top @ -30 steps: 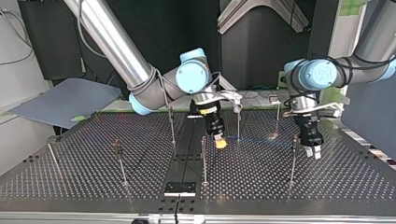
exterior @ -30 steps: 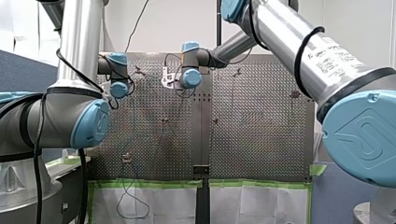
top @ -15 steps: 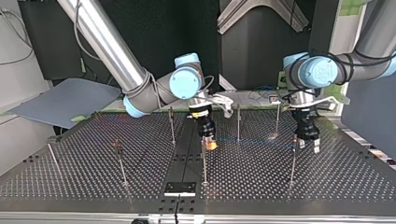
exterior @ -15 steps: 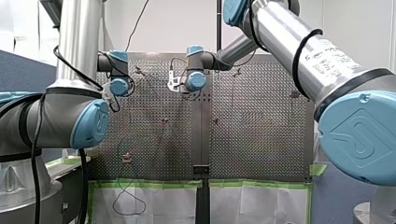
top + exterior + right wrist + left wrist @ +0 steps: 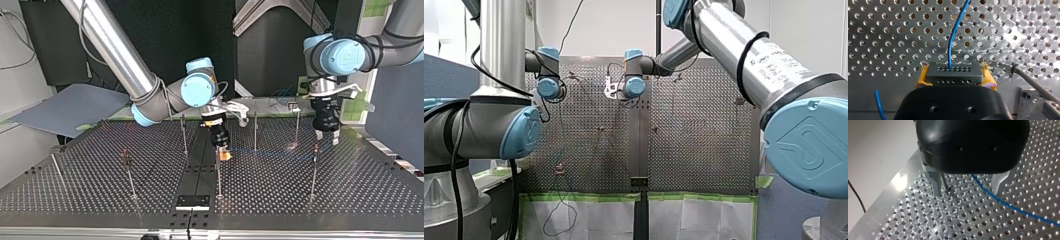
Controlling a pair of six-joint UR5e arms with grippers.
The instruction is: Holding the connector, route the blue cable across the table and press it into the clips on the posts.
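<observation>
Across the front view, my left arm's wrist (image 5: 548,87) had moved up the perforated table (image 5: 704,150) versus a second before, and my right arm's wrist (image 5: 634,86) had nudged toward the view's right. Both sets of fingers were hidden behind the wrists, so no read on either there. Top view: left gripper (image 5: 327,139) had lifted and pulled back from the outer post (image 5: 314,172) at the view's right and hung clear of the table. Right gripper (image 5: 223,153) had shifted toward the view's left, then parked just beside the centre post (image 5: 217,175), yellow pads low. Blue cable (image 5: 270,151) ran as a faint line from it toward the outer post, low over the holes. Left wrist view: fingers spread wide, nothing between them. The cable passed below the gap, touching neither. Right wrist view: fingers clamped on the dark connector (image 5: 953,72), yellow pads (image 5: 922,80) at both ends, cable leaving its front face straight ahead. A steel post stood off to one side. My read: left arm had let go and backed off, so the right arm alone carried the run. Couldn't tell whether any clip had taken the cable, too small. Next up was probably seating it at the centre post. Slack was the risk.
</observation>
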